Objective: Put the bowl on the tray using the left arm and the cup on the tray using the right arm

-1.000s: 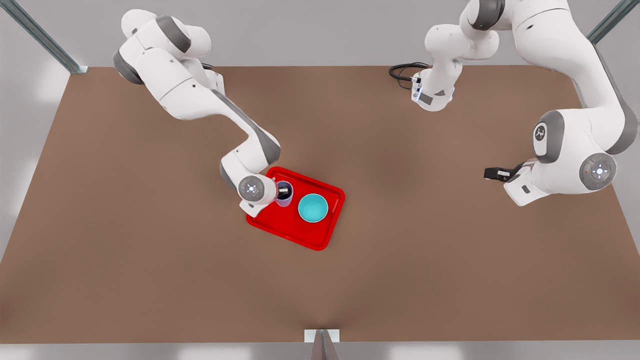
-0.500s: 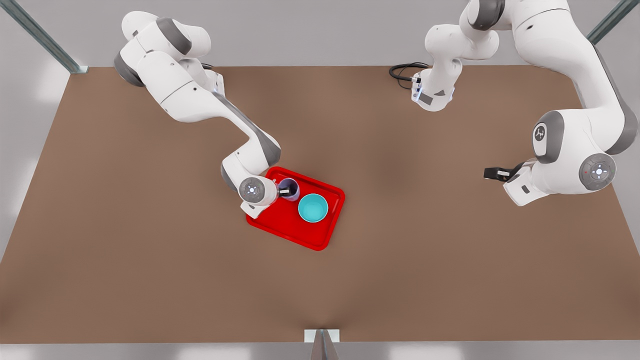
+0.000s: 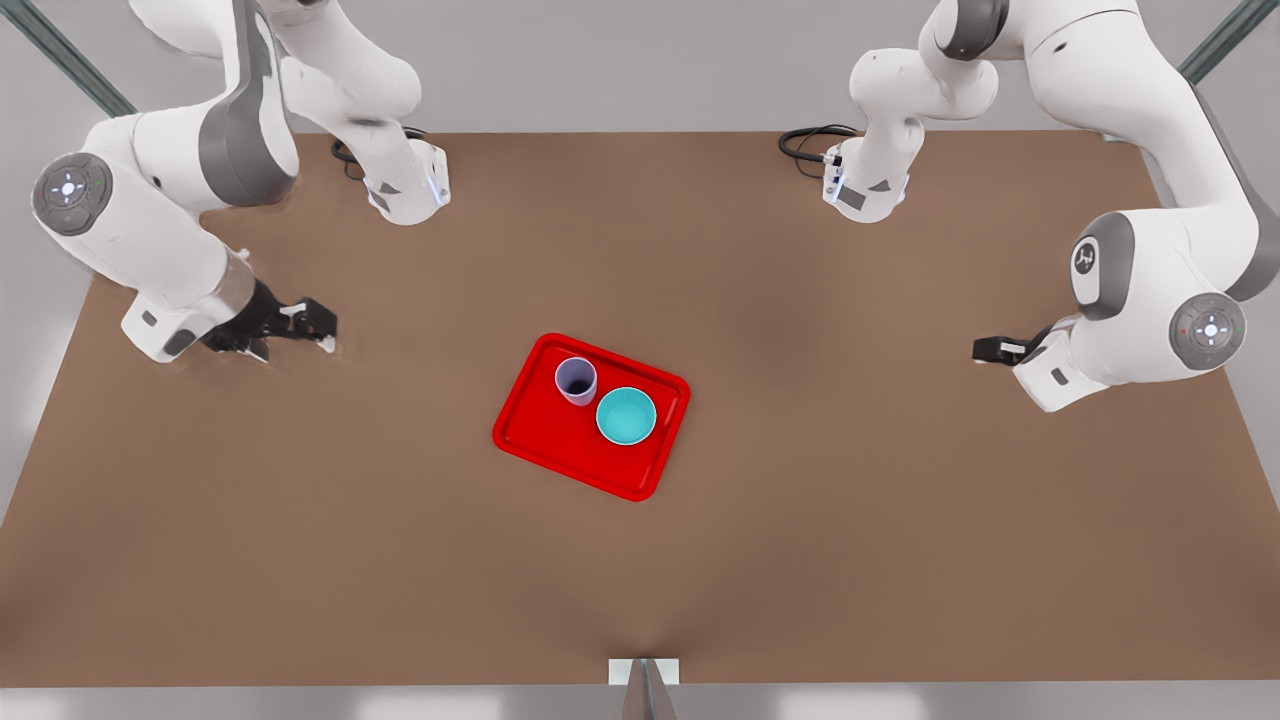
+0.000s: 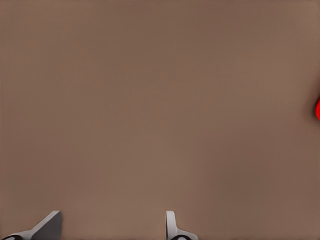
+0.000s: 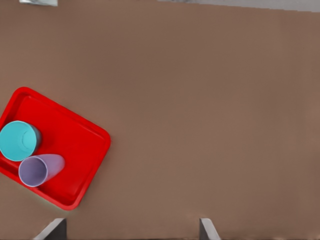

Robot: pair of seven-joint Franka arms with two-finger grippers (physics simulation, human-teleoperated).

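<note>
The red tray (image 3: 545,428) lies mid-table. On it the lavender cup (image 3: 576,380) stands upright, close beside the teal bowl (image 3: 626,416). My right gripper (image 3: 322,326) hovers far off at the front view's left, open and empty. Its wrist view looks back at the tray (image 5: 75,145), cup (image 5: 36,170) and bowl (image 5: 17,141), with its own gripper (image 5: 131,231) spread wide. My left gripper (image 3: 980,348) waits at the front view's right, open and empty (image 4: 110,229). Its wrist view catches only a sliver of the tray (image 4: 318,107).
Brown table (image 3: 800,520) all around the tray. Black cable loops lie by the arm bases at the back (image 3: 805,145). A metal bracket (image 3: 643,672) sits at the table's near edge.
The right gripper let go of the cup and pulled far back to the front view's left. The cup now stands free on the tray. The left arm barely shifted.
</note>
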